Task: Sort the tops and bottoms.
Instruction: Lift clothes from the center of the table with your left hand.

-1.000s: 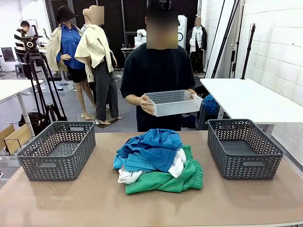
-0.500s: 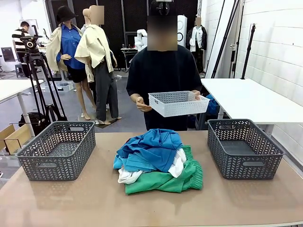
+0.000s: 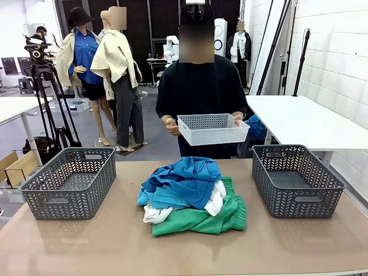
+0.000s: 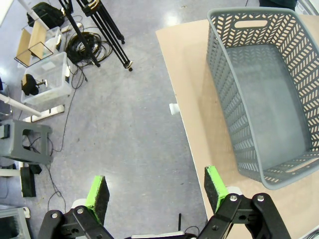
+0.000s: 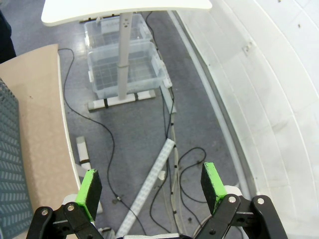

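Observation:
A heap of clothes lies in the middle of the brown table (image 3: 115, 241). Bright blue tops (image 3: 181, 181) sit on the heap, a white top (image 3: 217, 198) pokes out at its right and front left, and the green bottoms (image 3: 201, 221) lie underneath toward the front. My left gripper (image 4: 157, 191) is open, hanging past the table's edge over the floor beside the left basket (image 4: 269, 94). My right gripper (image 5: 152, 186) is open too, above the floor off the table's right end. Nothing sits between either pair of green pads.
Two dark grey baskets stand empty at the left (image 3: 69, 181) and right (image 3: 296, 178) of the table. A person at the far side holds a white basket (image 3: 213, 127) in both hands. A tripod (image 3: 49, 92) and a white side table (image 3: 305, 118) stand beyond.
The person has shifted slightly right and brought the white basket level in front of the body, both hands on it. The clothes and grey baskets have not moved.

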Available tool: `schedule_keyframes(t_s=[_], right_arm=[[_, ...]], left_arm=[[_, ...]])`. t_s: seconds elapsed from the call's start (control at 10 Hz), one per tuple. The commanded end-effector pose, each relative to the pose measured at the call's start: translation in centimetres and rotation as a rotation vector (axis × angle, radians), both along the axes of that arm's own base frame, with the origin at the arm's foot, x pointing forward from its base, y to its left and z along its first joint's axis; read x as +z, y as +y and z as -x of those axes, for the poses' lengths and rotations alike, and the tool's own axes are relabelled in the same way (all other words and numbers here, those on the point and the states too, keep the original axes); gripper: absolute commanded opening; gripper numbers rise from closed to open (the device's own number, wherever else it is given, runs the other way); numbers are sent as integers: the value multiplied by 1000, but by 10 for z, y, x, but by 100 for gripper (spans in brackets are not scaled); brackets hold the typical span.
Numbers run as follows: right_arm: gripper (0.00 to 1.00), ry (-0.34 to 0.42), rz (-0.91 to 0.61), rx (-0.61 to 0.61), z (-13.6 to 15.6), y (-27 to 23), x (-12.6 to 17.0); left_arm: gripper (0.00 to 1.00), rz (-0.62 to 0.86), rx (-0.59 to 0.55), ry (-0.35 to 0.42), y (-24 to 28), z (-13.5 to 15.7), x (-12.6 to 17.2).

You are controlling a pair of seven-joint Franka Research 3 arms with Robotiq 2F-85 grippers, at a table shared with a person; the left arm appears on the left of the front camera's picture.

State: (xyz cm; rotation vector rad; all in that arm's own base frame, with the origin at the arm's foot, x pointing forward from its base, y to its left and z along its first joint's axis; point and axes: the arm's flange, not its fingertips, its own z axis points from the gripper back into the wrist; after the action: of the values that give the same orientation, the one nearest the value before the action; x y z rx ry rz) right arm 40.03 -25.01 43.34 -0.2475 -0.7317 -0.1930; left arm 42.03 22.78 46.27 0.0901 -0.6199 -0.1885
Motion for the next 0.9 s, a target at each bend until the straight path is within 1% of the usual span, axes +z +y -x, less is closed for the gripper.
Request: schedule_keyframes(t_s=[0.0, 0.8], right_arm=[[100, 7, 3, 2, -1, -3, 2], [100, 7, 3, 2, -1, -3, 2]], left_arm=[[100, -1, -10, -12, 4, 2, -3], [100, -1, -10, -12, 4, 2, -3]])
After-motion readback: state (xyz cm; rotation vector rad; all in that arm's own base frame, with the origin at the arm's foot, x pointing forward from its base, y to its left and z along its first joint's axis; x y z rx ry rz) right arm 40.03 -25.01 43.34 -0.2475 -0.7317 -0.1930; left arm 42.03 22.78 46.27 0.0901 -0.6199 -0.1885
